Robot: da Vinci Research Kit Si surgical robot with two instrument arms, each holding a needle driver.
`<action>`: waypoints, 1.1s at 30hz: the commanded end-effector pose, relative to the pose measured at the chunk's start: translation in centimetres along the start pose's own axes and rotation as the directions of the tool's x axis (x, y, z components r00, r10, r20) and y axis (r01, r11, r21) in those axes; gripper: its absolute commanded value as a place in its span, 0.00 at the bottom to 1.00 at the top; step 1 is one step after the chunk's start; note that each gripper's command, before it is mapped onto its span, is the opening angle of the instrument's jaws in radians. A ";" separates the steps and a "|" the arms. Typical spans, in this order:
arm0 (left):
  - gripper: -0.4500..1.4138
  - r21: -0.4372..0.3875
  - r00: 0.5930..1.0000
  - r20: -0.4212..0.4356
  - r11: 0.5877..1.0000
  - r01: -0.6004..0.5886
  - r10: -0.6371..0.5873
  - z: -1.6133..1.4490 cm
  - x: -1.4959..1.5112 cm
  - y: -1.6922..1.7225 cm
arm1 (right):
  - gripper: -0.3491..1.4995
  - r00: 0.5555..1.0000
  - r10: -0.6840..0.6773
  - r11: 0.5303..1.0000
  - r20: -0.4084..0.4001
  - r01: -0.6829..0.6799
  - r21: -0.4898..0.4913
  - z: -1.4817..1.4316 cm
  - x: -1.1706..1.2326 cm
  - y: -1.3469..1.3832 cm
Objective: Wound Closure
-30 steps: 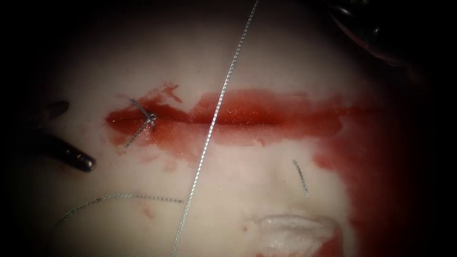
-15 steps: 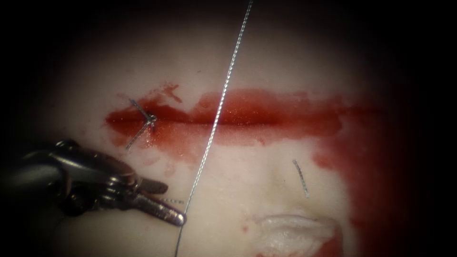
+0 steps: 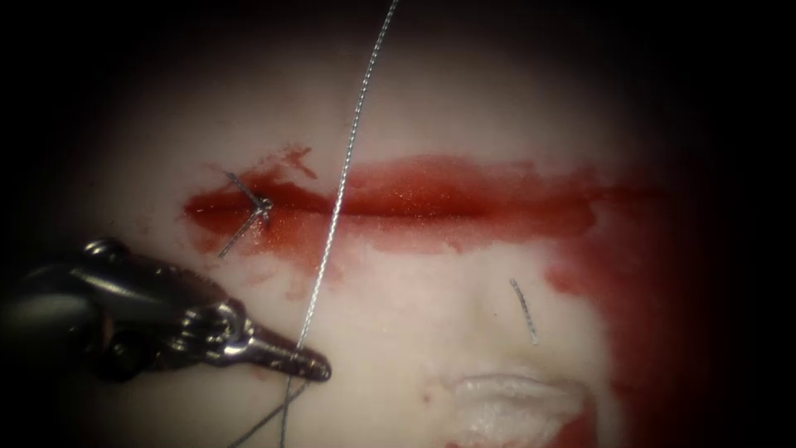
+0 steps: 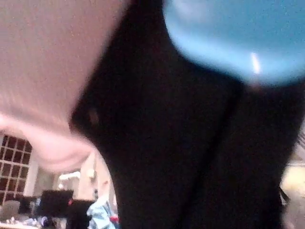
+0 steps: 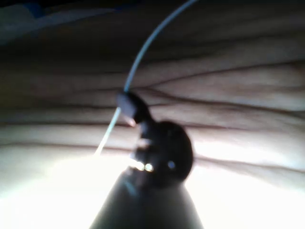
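Progress: one stitch with a knot and two short tails sits near the left end of the cut; the remainder of the cut, running to the right, is unstitched and lies under red fluid, so most of the closing looks left to do.
Tissue: the pale tissue carries a loose cut end of thread below the cut, right of the middle.
Thread: a long thread comes down from above, crosses the cut just right of the stitch, and reaches the left tool's tip.
Left claw: the left claw lies below the cut on the left, jaws together and clamped on the thread.
Right claw: the right claw holds a taut strand of thread at its closed tip.
Needle: cannot tell where it is.
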 end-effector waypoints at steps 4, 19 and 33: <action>0.00 -0.069 0.975 0.136 0.983 -0.170 0.178 -0.21 -0.56 0.05 | 0.31 0.999 0.011 1.000 0.045 -0.011 -0.008 0.09 -0.18 -0.15; 0.00 -0.057 0.918 0.357 0.985 -0.164 0.173 -0.58 -1.31 0.48 | 0.55 0.712 0.162 0.918 0.683 -0.362 0.160 -0.95 -1.99 -0.91; 0.00 -0.048 0.914 0.357 0.981 -0.190 0.195 -0.52 -1.32 0.32 | 0.65 0.649 0.224 0.903 0.727 -0.418 0.095 -0.73 -2.54 -1.40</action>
